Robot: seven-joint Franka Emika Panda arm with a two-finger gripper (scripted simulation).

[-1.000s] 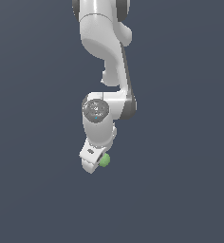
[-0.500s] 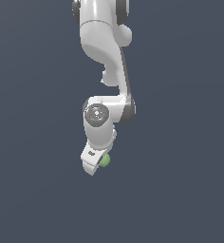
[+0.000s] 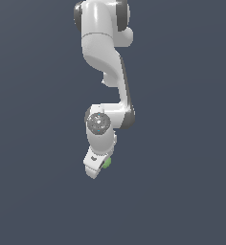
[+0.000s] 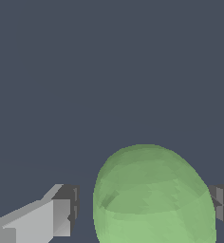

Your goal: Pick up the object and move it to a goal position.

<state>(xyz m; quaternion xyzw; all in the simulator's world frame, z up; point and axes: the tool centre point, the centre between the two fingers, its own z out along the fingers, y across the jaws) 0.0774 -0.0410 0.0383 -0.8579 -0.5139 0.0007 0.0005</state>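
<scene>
**Asker:** Exterior view first, please. What does it show?

**Describer:** A white robot arm (image 3: 105, 72) hangs down from the top of the picture against a plain dark grey-blue background. No edge or horizon marks off a surface from the backdrop. The arm bends at a rounded joint low down, and the gripper (image 3: 96, 165) points downward, tilted a little. A small bright-green ball (image 3: 106, 162) peeks out at the gripper's tip, on the exterior view's right side of it, mostly hidden by the white body.

**Asker:** Why is the arm posed that way?

**Describer:** My reading is that the gripper is lowered over the ball to take hold of it, since the task is to pick it up and carry it to a goal. No goal marker is visible in either picture.

**Asker:** And the jaws?

**Describer:** The wrist view shows them best. The ball (image 4: 154, 197) fills the lower part of that picture, sitting between two fingers. One finger (image 4: 47, 218) stands clearly apart from the ball, with dark background showing in the gap. The other finger (image 4: 223, 204) is at the ball's far edge, touching it or very nearly. So the jaws are parted, wider than the ball, straddling it and not yet pinching it.

**Asker:** Is the ball lifted?

**Describer:** I cannot tell from these pictures.
</scene>
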